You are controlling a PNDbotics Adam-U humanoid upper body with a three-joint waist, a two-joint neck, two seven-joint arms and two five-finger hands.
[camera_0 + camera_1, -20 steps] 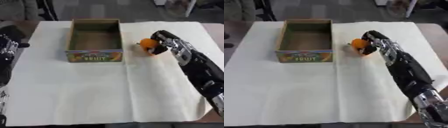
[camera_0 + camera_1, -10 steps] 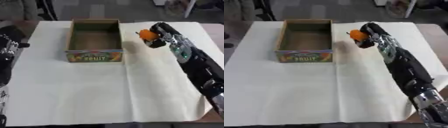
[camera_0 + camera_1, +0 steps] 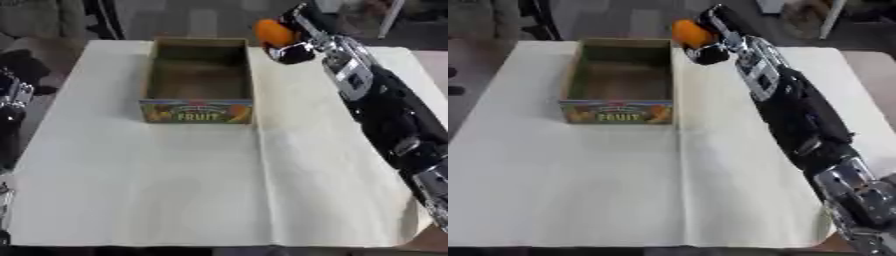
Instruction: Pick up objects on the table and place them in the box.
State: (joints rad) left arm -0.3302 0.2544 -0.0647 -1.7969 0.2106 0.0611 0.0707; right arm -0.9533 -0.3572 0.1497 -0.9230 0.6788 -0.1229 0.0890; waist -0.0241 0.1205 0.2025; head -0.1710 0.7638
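right hand [image 3: 293, 37] holds orange object [image 3: 273, 31] beside box's [image 3: 198, 110] far corner.

The right hand [image 3: 293, 42] grips an orange object [image 3: 273, 31] just beyond the box's [image 3: 199, 111] far right corner. The left hand [image 3: 10, 97] shows at the left edge.

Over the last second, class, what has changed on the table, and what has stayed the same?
The right hand, curled round the round orange fruit, lifted it off the white cloth and carried it up toward the far right corner of the open cardboard fruit box. The box itself stayed put.
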